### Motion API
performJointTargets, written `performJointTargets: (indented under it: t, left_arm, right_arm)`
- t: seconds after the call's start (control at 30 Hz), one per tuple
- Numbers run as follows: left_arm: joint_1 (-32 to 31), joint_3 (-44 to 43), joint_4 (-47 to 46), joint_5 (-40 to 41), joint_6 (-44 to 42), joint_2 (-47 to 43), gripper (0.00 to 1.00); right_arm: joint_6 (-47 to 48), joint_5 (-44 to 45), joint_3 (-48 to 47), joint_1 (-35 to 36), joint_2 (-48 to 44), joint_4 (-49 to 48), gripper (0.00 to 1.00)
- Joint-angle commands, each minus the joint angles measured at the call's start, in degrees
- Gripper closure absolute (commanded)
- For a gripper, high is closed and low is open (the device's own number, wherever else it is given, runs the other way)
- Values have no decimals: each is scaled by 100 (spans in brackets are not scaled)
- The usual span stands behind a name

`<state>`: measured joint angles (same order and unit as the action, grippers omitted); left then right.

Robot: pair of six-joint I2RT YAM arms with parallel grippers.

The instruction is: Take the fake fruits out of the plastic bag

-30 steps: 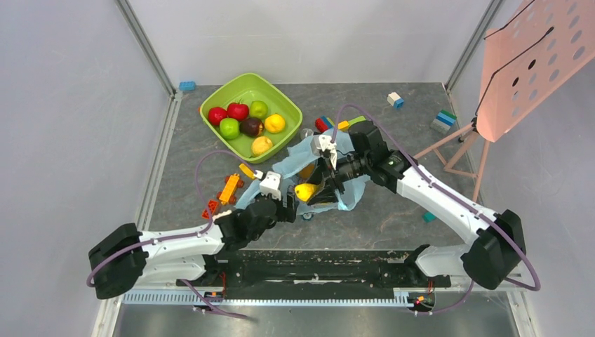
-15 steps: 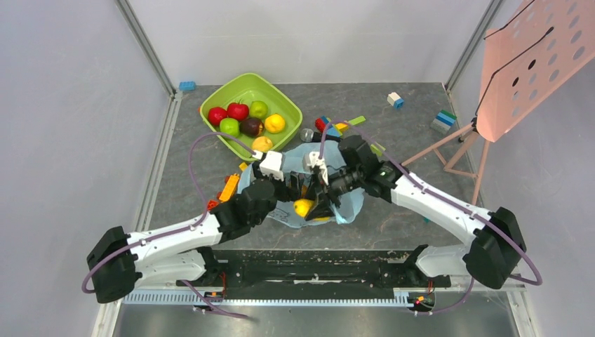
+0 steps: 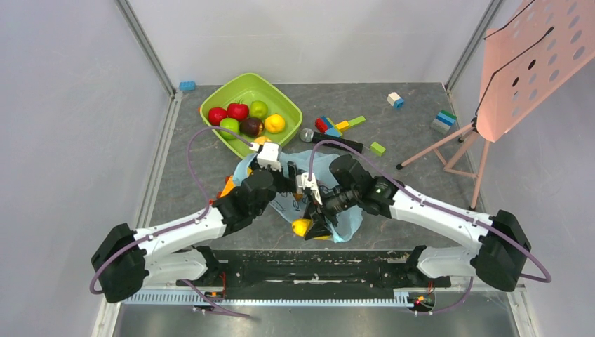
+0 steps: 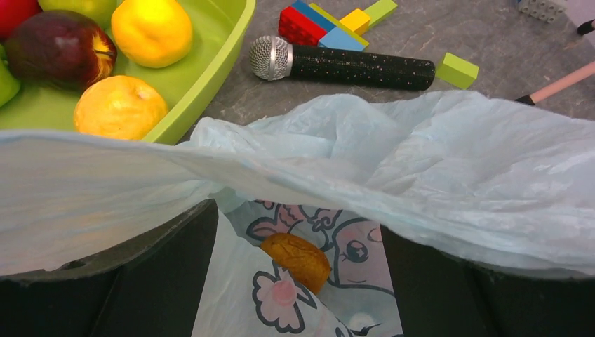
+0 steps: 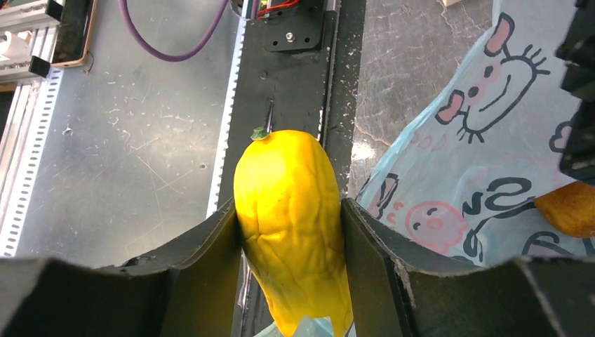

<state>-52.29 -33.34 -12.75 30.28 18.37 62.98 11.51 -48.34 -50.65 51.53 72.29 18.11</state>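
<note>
The light-blue plastic bag (image 3: 324,163) with cartoon prints lies crumpled between my two arms. My right gripper (image 3: 309,223) (image 5: 291,210) is shut on an elongated yellow fake fruit (image 3: 302,227) (image 5: 289,189), held beside the bag's near edge above the black base rail. My left gripper (image 3: 289,184) (image 4: 298,221) stands open with its fingers (image 4: 161,281) under the bag's top layer (image 4: 421,161). Between them an orange-brown fruit (image 4: 298,258) (image 5: 572,207) lies inside the bag, untouched. Several more fruits (image 3: 238,111) sit in the lime-green bowl (image 3: 288,105) (image 4: 217,77).
A black microphone (image 3: 330,140) (image 4: 351,67) and coloured blocks (image 3: 335,125) (image 4: 316,24) lie just beyond the bag. Orange blocks (image 3: 228,186) are under my left arm. More blocks (image 3: 443,119) and a pink stand (image 3: 449,149) are at the right, a blue block (image 3: 186,86) at the far left.
My right gripper has carried the yellow fruit toward the near edge, clear of the bag. My left gripper has moved onward, in under the bag's top layer.
</note>
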Motion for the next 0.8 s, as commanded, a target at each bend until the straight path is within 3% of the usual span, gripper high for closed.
performJointTargets:
  t: [0.0, 0.2, 0.5, 0.63, 0.77]
  left_arm:
    - [61, -284, -343, -208, -75, 164, 9]
    - [61, 173, -417, -400, 253, 519, 9]
    - [61, 1425, -656, -498, 975, 47, 10]
    - [39, 1733, -650, -559, 1120, -80, 11]
    - [-30, 1946, -575, -550, 1283, -256, 12]
  right_arm:
    - [-410, 226, -59, 150, -319, -474, 68]
    - [-1219, 1300, -1065, 166, -462, -925, 64]
    - [-2155, 2482, -2303, 156, -140, -1766, 67]
    - [-2227, 3548, -2982, 7, 530, -1533, 67]
    - [-2290, 3921, -3907, -463, 1625, -1052, 67]
